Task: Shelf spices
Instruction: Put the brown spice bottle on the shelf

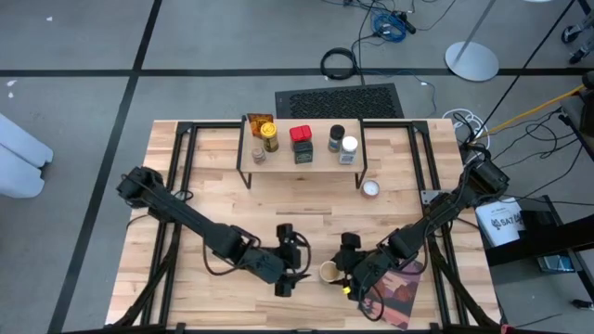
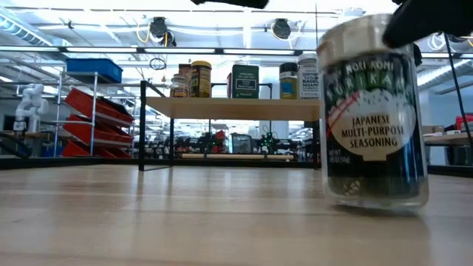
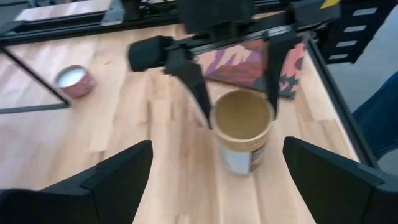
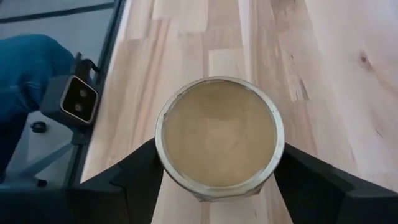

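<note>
I see open table across the frame's centre between the shelf [image 1: 304, 162] and both arms; a small tin [image 1: 370, 189] at right and the book [image 1: 399, 289] lower right obstruct.

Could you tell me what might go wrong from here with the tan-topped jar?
The right gripper grips the tan-topped jar only near its lid, so it may tilt or slip when lifted. The open left gripper is moving close beside it and could be bumped. The shelf already holds several jars, so placing this one might knock a neighbour.
</note>
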